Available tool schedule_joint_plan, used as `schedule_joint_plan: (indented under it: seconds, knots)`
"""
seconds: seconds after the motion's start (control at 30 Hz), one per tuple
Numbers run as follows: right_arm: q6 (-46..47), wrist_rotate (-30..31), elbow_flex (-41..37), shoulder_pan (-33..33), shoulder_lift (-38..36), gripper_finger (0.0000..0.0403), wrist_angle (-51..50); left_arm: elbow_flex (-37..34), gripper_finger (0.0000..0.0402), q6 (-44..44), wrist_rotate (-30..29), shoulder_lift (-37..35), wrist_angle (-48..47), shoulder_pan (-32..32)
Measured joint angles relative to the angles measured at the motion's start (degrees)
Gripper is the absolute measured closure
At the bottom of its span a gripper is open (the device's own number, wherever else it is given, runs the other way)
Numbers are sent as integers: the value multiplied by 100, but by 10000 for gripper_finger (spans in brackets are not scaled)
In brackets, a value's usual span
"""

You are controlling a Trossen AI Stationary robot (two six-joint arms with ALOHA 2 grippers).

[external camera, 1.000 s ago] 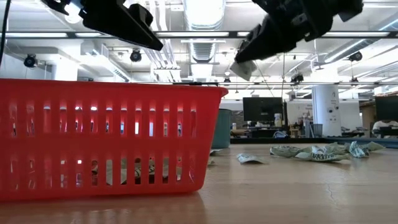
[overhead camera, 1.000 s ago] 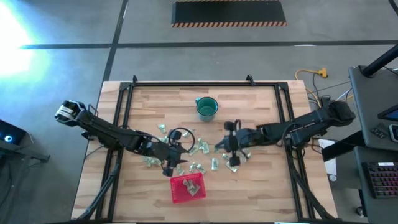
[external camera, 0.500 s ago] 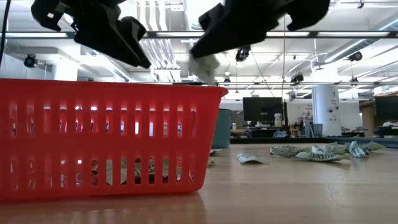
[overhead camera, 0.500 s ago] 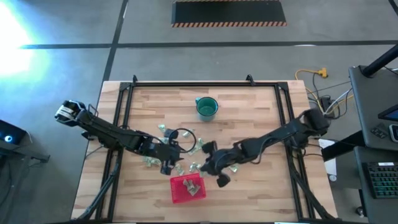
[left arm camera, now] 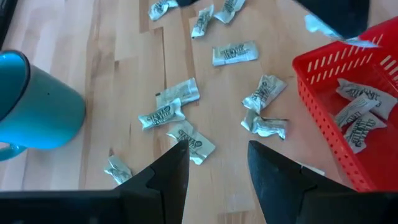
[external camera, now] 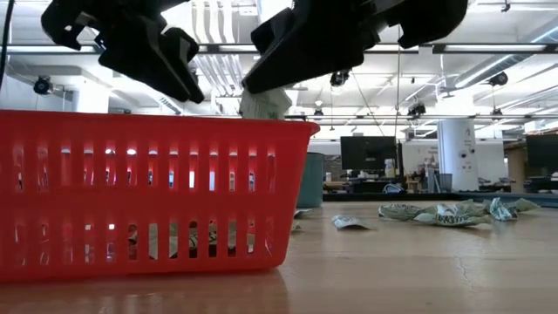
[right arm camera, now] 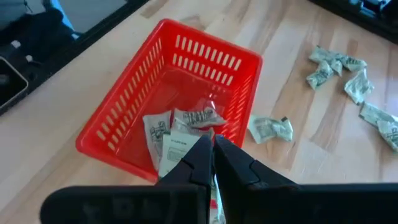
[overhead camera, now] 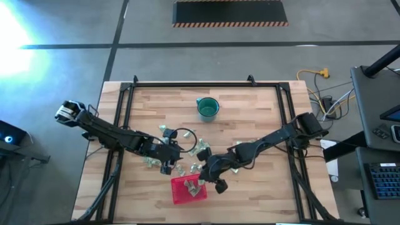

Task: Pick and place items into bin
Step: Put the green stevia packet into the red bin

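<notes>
Red plastic marks the bin (overhead camera: 187, 189) near the counter's (overhead camera: 262, 119) front edge in the high view, with the right gripper (overhead camera: 209, 178) at its rim and the left gripper (overhead camera: 170, 164) just behind it among scattered packets (overhead camera: 201, 149). Low view: a pale packet (external camera: 264, 103) hangs over the bin's rim, pinched by the right jaws. Left wrist view: the left jaws stand apart above loose packets. Right wrist view: the jaws are clamped on the packet above the bin, which already contains a few packets.

Grey concrete floor (overhead camera: 187, 56), hazard-striped mat (overhead camera: 230, 13), ceiling strip lights (external camera: 283, 17), distant monitors (external camera: 370, 153).
</notes>
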Motion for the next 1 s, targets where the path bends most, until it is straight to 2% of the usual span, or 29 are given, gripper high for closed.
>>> schedule_joint_plan:
  seconds: [0.23,0.7,0.83,1.0]
  knots:
    - [0,-398,1,26,219,394,437,0,254,-30,-2,-2,-16,0]
    - [-75,-491,81,31,340,392,490,0,254,-30,0,-4,-43,0]
    - [-274,-764,73,29,338,369,481,0,254,-30,0,-4,-43,0]
    - [-330,-770,66,41,333,320,480,0,254,-33,0,-4,-43,0]
